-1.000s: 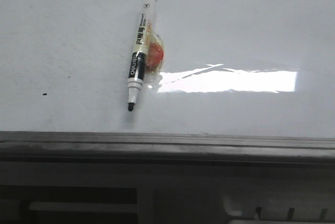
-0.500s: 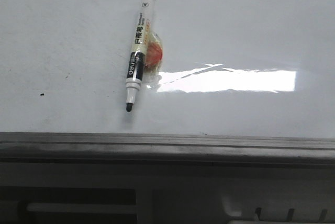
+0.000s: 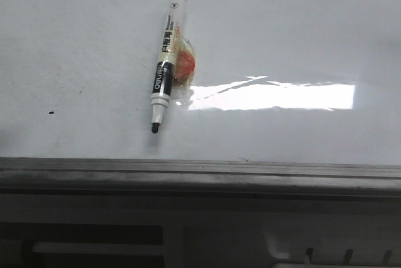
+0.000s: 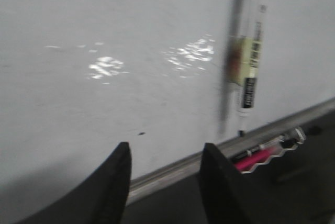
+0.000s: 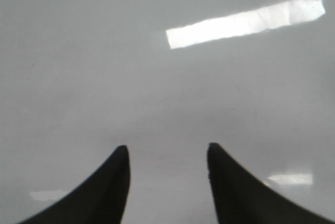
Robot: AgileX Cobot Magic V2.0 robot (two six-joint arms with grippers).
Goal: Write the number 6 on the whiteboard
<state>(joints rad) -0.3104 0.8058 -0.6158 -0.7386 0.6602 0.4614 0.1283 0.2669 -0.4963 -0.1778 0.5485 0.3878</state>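
The whiteboard fills most of the front view, with its grey metal edge strip along the near side. No number 6 shows on it in any view. An uncapped black-and-white marker lies on the board, tip toward the near edge; it also shows in the left wrist view. My left gripper is open and empty above the board's edge strip, apart from the marker. My right gripper is open and empty over bare board. Neither gripper shows in the front view.
An orange object in a clear wrapper lies against the marker. A small black speck marks the board at the left. Below the board's edge, a tray with a pink pen shows in the left wrist view.
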